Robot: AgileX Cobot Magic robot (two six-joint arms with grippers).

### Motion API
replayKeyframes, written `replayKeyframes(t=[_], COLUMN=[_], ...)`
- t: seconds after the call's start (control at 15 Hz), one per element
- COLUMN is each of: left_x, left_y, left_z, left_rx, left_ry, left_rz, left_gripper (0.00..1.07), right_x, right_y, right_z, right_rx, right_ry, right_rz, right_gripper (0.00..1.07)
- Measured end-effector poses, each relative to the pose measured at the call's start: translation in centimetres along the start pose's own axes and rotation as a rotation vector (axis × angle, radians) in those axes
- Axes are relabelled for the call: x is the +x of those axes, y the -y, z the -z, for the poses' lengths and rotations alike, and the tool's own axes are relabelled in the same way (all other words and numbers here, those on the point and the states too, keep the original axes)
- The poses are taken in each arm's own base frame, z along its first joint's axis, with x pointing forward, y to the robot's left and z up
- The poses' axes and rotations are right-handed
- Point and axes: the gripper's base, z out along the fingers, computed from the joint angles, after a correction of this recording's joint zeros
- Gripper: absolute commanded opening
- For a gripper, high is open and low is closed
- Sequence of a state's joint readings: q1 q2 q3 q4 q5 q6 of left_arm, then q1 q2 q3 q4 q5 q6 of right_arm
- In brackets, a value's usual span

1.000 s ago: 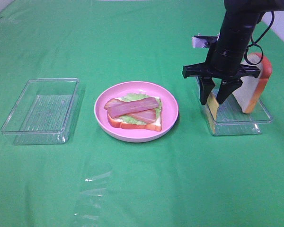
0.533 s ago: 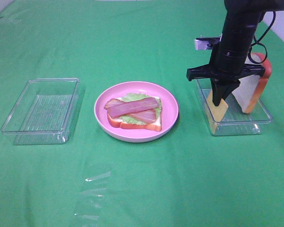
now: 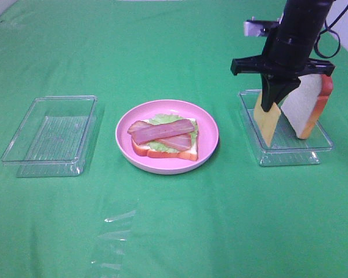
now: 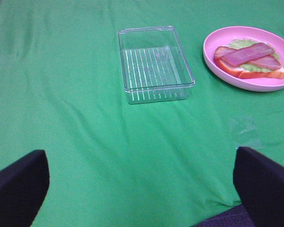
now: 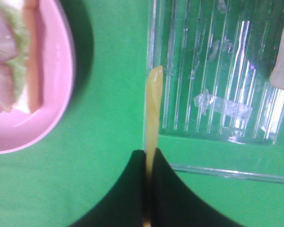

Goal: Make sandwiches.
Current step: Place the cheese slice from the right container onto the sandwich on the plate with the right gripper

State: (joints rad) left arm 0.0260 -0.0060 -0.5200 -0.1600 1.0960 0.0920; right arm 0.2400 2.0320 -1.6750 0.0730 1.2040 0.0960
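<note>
Green cloth covers the desk (image 3: pixel 174 231). On the pink plate (image 3: pixel 209 145) in the middle sits the unfinished sandwich (image 3: pixel 164 139). The right pincer (image 3: pixel 272 104) pinches a yellow cheese slice (image 3: pixel 267 123) hanging above the right tray (image 3: pixel 290 155), beside leaning bread (image 3: pixel 308 107). The left pincer (image 4: pixel 142 189) gapes wide, near an empty tray (image 3: pixel 49 136). Green cloth between the things lies bare.

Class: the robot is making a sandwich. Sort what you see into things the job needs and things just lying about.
Needed:
- half-built sandwich on pink plate
- cheese slice in right end effector
- bread slice in right tray

Lying about:
- left tray
- clear wrapper
</note>
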Motion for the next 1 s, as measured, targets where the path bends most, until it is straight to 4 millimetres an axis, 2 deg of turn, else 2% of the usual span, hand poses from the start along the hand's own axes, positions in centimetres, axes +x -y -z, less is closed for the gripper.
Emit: replayKeyframes(t=[0.07, 0.13, 0.27, 0.4, 0.47, 0.53, 0.67, 0.73, 1.0], left_x=[0.0, 0.0, 0.0, 0.0, 0.0, 0.0, 0.0, 0.0, 0.0], left_y=[0.0, 0.0, 0.0, 0.0, 0.0, 0.0, 0.0, 0.0, 0.0], left_z=[0.0, 0.0, 0.0, 0.0, 0.0, 0.0, 0.0, 0.0, 0.0], left_rx=[0.0, 0.0, 0.0, 0.0, 0.0, 0.0, 0.0, 0.0, 0.0], left_ry=[0.0, 0.0, 0.0, 0.0, 0.0, 0.0, 0.0, 0.0, 0.0], left_rz=[0.0, 0.0, 0.0, 0.0, 0.0, 0.0, 0.0, 0.0, 0.0], left_gripper=[0.98, 0.98, 0.98, 0.98, 0.98, 0.98, 0.98, 0.98, 0.98], right_x=[0.5, 0.7, 0.2, -0.5, -0.7, -0.8, -1.4, -1.9, -2.9], right_y=[-0.5, -0.9, -2.8, -5.7, -7.5, -8.4, -11.0, -12.5, -12.3], right_z=[1.8, 2.4, 2.9, 2.6, 2.1, 1.7, -0.5, -2.7, -6.6], right_rx=[-0.048, -0.096, -0.277, -0.471, -0.571, -0.616, -0.736, -0.806, -0.766], right_ry=[0.039, 0.057, 0.134, 0.2, 0.207, 0.209, 0.21, 0.195, 0.183], right_rz=[0.0, 0.021, 0.072, 0.134, 0.157, 0.171, 0.187, 0.178, 0.158], right_gripper=[0.0, 0.0, 0.0, 0.0, 0.0, 0.0, 0.0, 0.0, 0.0])
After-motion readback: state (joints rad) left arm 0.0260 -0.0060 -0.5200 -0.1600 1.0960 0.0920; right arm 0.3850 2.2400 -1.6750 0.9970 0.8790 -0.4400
